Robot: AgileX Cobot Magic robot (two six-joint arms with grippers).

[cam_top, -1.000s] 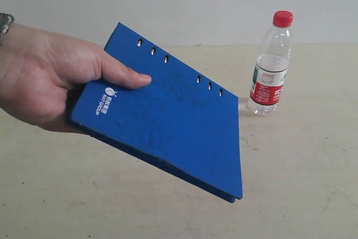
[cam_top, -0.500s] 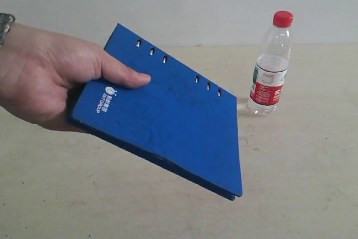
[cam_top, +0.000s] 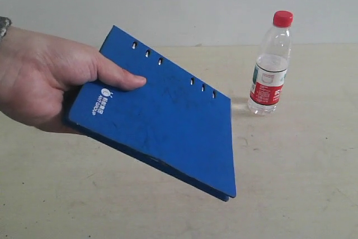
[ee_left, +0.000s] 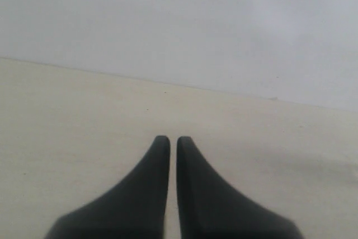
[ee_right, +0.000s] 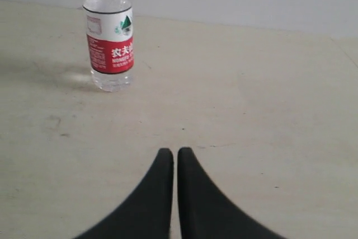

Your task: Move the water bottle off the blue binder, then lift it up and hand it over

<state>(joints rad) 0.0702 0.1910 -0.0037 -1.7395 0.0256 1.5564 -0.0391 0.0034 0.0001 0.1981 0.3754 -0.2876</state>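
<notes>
A person's hand (cam_top: 39, 85) holds the blue binder (cam_top: 162, 121) tilted above the table in the exterior view, slots along its far edge, white logo near the thumb. The water bottle (cam_top: 271, 65), clear with a red cap and red-and-white label, stands upright on the table to the binder's right. It shows too in the right wrist view as the water bottle (ee_right: 109, 40), well ahead of my right gripper (ee_right: 175, 152), which is shut and empty. My left gripper (ee_left: 173, 140) is shut over bare table. Neither gripper appears in the exterior view.
The pale table (cam_top: 296, 172) runs back to a white wall (cam_top: 184, 4). The hand and wrist come in from the left edge of the exterior view, above the table.
The hand has drawn the binder slightly to the left. The bottle has not moved.
</notes>
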